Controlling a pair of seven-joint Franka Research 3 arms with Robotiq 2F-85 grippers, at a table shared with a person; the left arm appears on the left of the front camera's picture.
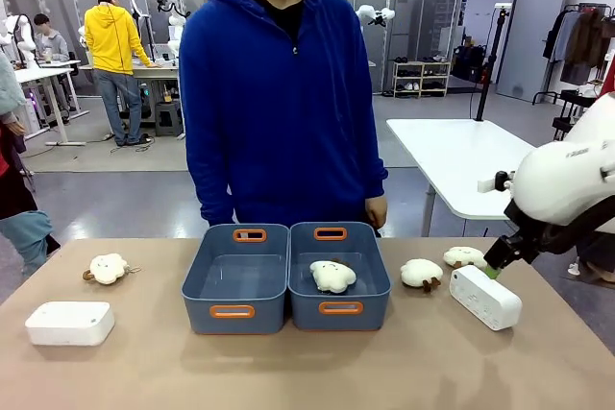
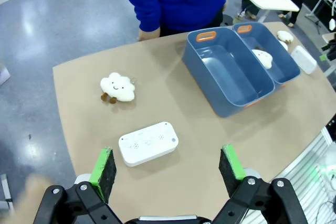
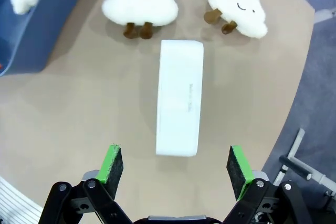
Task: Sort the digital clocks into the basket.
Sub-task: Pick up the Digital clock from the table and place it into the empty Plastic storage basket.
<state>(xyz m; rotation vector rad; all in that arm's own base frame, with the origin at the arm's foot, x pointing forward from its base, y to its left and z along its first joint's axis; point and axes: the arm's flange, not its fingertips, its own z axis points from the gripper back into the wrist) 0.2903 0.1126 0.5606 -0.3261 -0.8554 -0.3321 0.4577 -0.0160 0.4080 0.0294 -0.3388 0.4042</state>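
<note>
One white digital clock (image 1: 69, 323) lies at the table's front left, and my open left gripper (image 2: 167, 151) is held high and off to the side, tilted toward this clock (image 2: 148, 143). A second clock (image 1: 484, 297) lies at the right, also seen as a clock (image 3: 180, 103) in the right wrist view. My right gripper (image 1: 493, 268) hangs open just over it, fingers apart and empty (image 3: 175, 153). Two adjoining blue-grey baskets stand mid-table. The left basket (image 1: 204, 280) is empty. The right basket (image 1: 375, 280) holds a plush toy (image 1: 332, 276).
Plush cloud toys lie loose on the table: one (image 1: 108, 268) at the far left and two (image 1: 421, 273) (image 1: 465, 256) beside the right clock. A person in a blue hoodie (image 1: 279, 93) stands behind the baskets. The front middle of the table is bare.
</note>
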